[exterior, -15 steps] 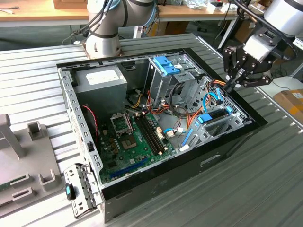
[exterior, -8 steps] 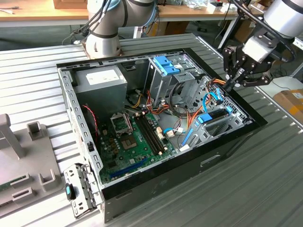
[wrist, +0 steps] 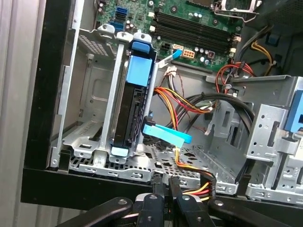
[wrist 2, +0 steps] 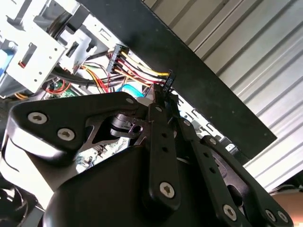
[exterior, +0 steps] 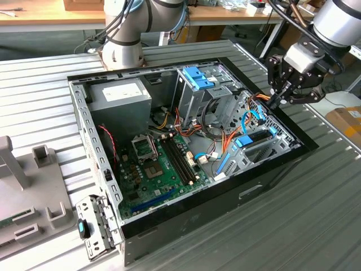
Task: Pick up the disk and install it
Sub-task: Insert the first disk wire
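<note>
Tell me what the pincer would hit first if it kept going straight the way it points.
Probably the black rim of the computer case, which sits just below the tip of the pincer. Depth is unclear, so contact can't be confirmed.

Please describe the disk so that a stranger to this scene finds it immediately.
Find the open black computer case on the ribbed table. Inside, at the exterior view's right of the motherboard, is a metal drive cage. The disk stands on edge in it, a dark slab framed by light blue plastic, unlike the bare bays beside it.
</note>
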You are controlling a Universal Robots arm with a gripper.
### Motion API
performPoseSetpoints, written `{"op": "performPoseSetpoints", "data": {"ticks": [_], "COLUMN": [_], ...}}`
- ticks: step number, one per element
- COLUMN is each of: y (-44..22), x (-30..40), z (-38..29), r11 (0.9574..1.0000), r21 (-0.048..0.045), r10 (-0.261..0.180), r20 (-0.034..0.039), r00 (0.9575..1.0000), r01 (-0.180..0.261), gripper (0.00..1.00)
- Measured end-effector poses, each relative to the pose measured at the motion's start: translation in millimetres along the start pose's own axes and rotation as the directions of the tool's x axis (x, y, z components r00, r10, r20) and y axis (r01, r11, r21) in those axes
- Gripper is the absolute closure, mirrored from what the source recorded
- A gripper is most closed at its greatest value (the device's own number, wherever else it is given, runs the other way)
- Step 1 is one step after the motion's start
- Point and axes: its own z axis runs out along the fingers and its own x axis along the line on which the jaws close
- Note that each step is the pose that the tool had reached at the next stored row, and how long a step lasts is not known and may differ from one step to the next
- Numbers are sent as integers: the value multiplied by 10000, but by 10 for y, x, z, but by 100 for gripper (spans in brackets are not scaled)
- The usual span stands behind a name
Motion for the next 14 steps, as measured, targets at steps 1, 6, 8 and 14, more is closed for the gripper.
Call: {"op": "performPoseSetpoints", "data": {"ticks": [1, 6, 8, 14], "y": [2, 7, 6, 43], "x": [1, 8, 8, 9], "z": [13, 40, 39, 35], "r11": [10000, 9995, 9990, 9953], "r21": [33, 223, 387, 958], "r10": [94, 214, 208, 136], "r20": [-18, -21, 112, 117], "r00": [10000, 9998, 9997, 9998], "r01": [-94, -213, -212, -146], "gripper": [83, 83, 83, 83]}}
